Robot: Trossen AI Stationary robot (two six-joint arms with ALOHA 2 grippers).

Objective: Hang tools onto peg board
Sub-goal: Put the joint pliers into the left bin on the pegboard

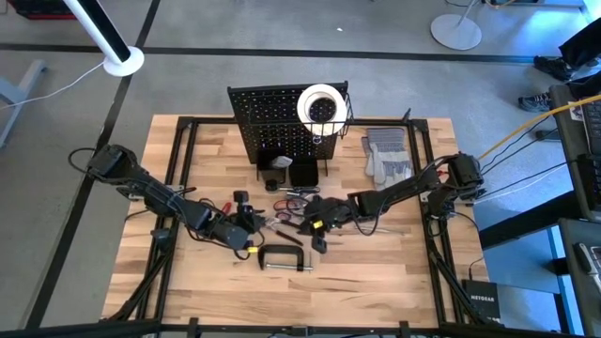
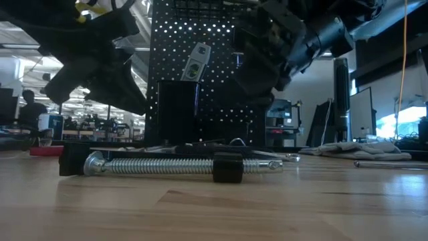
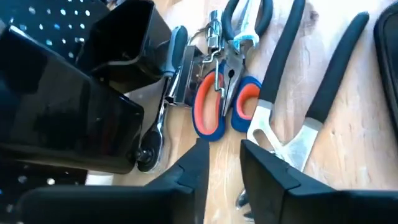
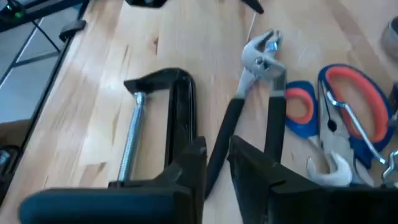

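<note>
The black peg board (image 1: pixel 277 122) stands upright at the table's far middle, with a white tape roll (image 1: pixel 319 105) in its wire basket. In the low view a small silver and green tool (image 2: pixel 194 63) shows against the board. Loose tools lie before it: a black C-clamp (image 1: pixel 282 258), black-handled pliers (image 4: pixel 264 56) and orange-and-blue-handled scissors (image 3: pixel 221 102). My left gripper (image 1: pixel 255 225) hovers left of the pile, narrowly open (image 3: pixel 224 158), with nothing between its fingers. My right gripper (image 1: pixel 310 230) hovers right of it, narrowly open (image 4: pixel 214 165); a plier handle shows through the gap on the table below.
Two black bins (image 1: pixel 302 174) sit at the board's foot, one close to my left gripper (image 3: pixel 81 106). A ratchet (image 3: pixel 163 106) lies beside that bin. Grey gloves (image 1: pixel 387 155) lie at the far right. Bare wood lies near the front edge, past the C-clamp (image 2: pixel 180 165).
</note>
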